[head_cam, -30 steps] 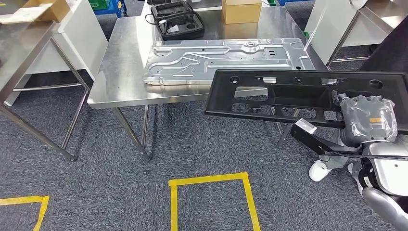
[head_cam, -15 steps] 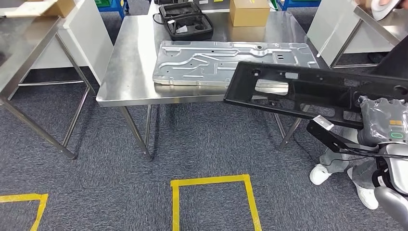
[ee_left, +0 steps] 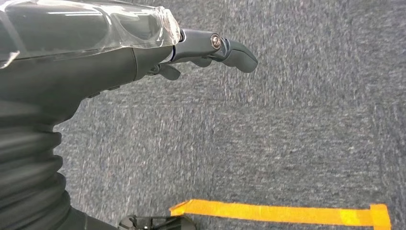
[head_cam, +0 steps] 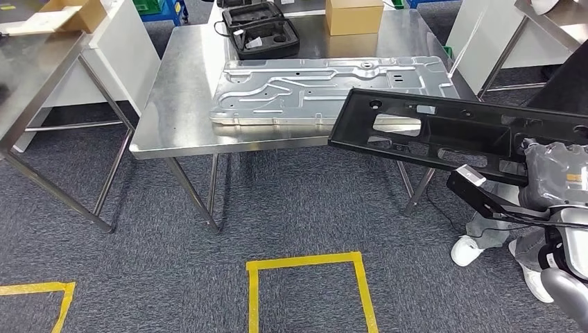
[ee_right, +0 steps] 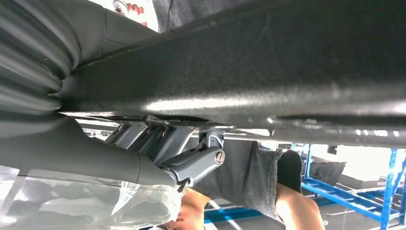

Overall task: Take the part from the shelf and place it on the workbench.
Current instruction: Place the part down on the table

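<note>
Dark grey carpet floor (head_cam: 139, 263) marked with yellow tape squares (head_cam: 305, 260). Shiny steel tabletop (head_cam: 180, 90) in the middle, another steel table (head_cam: 35, 76) off left. Blue racks (ee_right: 383, 187) further back.

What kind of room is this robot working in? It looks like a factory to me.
Probably a factory floor or workshop: a steel workbench carries a stamped metal panel, yellow tape marks the carpet, and the right hand holds a long black plastic part.

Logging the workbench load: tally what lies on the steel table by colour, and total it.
Silver: 1, stamped metal panel
Black: 1, open case
Brown: 1, cardboard box
Total: 3 on the steel table
</note>
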